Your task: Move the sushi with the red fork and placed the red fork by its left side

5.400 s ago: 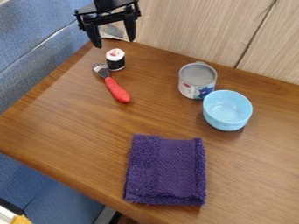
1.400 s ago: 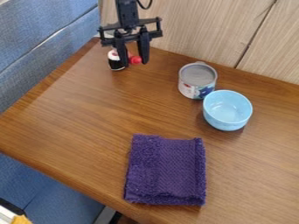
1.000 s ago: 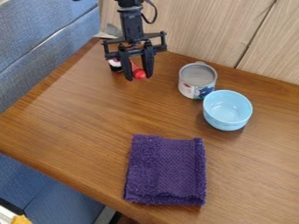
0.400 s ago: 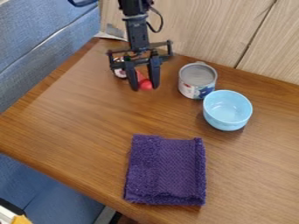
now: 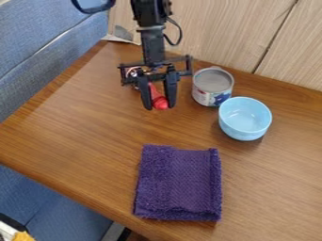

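Gripper point(image 5: 158, 104): was closed partway, holding the red fork point(image 5: 159, 102) by its handle.
Sushi point(image 5: 131, 72): sat behind the gripper, partly hidden.
Can point(image 5: 213, 85): stood to the image right, near.
Blue bowl point(image 5: 245, 118): was just beyond it.
Purple cloth point(image 5: 179, 183): lay toward the camera.

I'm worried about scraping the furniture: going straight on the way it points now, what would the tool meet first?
Most likely the wooden tabletop, below the tool, which has the red fork between its fingers; how much gap there is, this slanted view leaves unclear.
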Controlling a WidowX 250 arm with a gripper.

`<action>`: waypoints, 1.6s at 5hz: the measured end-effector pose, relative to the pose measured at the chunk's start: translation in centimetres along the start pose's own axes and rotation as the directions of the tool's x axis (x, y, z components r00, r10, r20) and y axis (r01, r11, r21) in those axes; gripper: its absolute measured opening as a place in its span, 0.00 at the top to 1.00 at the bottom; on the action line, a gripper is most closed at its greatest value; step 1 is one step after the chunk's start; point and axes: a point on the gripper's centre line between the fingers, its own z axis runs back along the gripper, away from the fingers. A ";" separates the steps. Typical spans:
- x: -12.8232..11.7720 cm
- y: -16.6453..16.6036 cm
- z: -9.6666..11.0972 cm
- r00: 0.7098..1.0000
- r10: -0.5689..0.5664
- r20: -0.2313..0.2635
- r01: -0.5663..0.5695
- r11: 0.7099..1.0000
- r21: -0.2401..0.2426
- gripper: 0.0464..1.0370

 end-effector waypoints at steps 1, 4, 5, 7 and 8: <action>-1.0 0.0 0.5 1.000 -0.028 0.010 0.028 1.000 -0.006 0.59; -3.9 0.6 -1.0 0.996 -0.076 -0.046 0.077 0.997 0.026 0.59; -4.7 0.7 -1.3 0.995 -0.084 -0.052 0.086 0.996 0.032 0.59; -5.3 0.5 0.0 0.992 -0.125 0.002 0.124 0.992 0.022 0.59; -4.8 0.9 2.2 0.988 -0.124 0.096 0.126 0.992 -0.012 0.60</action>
